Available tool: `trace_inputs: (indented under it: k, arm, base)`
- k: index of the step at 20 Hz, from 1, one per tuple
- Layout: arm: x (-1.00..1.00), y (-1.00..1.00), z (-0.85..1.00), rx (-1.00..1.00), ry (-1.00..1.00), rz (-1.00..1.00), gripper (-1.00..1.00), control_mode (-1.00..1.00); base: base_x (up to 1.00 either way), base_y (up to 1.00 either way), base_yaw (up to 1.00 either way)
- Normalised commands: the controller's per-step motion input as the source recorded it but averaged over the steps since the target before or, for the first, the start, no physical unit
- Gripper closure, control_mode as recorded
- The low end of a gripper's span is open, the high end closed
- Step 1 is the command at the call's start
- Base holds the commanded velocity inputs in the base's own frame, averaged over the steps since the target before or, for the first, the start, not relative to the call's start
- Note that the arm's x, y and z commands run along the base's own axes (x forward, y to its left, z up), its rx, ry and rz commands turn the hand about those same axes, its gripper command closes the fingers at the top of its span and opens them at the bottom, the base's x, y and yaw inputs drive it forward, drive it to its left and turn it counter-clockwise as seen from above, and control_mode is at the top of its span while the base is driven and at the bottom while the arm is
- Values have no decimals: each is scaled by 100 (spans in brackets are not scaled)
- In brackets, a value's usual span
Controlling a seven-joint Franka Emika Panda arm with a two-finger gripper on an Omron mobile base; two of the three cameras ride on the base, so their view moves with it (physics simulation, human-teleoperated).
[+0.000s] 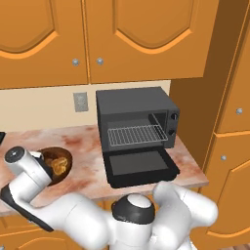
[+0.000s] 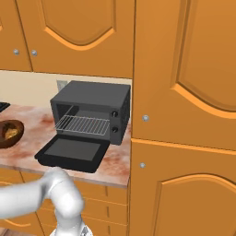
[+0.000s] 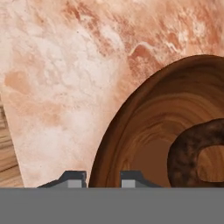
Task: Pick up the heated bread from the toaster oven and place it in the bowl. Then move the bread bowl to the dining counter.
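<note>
The gripper (image 3: 103, 178) sits closest to the lens in the hand view, its two dark fingertips (image 3: 73, 178) poking up at 6 o'clock with the near rim of the bowl (image 3: 144, 131) rising between them; the tips stand a narrow gap apart on either side of that rim, though whether they actually press it I cannot tell. The bowl's dark brown wood spreads toward 3 o'clock, with the piece of bread lying in it near the right edge (mottled and darker than the wood). Pale marbled kitchen counter (image 3: 61, 87) spreads from 9 to 12 o'clock.

In the left base view the white arm (image 1: 29, 171) reaches to 9 o'clock over the bowl, and a golden-orange piece, probably the heated bread (image 1: 60, 164), lies inside it. The toaster oven (image 1: 136, 127) stands at the centre, well apart from the bowl, its door dropped open and its wire rack (image 1: 135, 135) bare. Orange cabinets (image 1: 97, 34) hang above at 12 o'clock.
</note>
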Motion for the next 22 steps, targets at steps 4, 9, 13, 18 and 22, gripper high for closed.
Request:
trace_inputs:
  k: [4,9,13,18,22]
  arm:
    - [-38,-97,6,0,-20,0,100,-100]
    - [-33,-100,55,1,-31,0,100,-100]
    - [-57,-100,100,11,-21,-3,100,-100]
    - [-52,-100,100,17,-8,-3,100,-100]
    - [-31,-100,100,17,0,-7,100,-100]
  base:
    - [0,0,0]
    - [0,0,0]
    - [0,0,0]
    - [0,0,0]
    - [0,0,0]
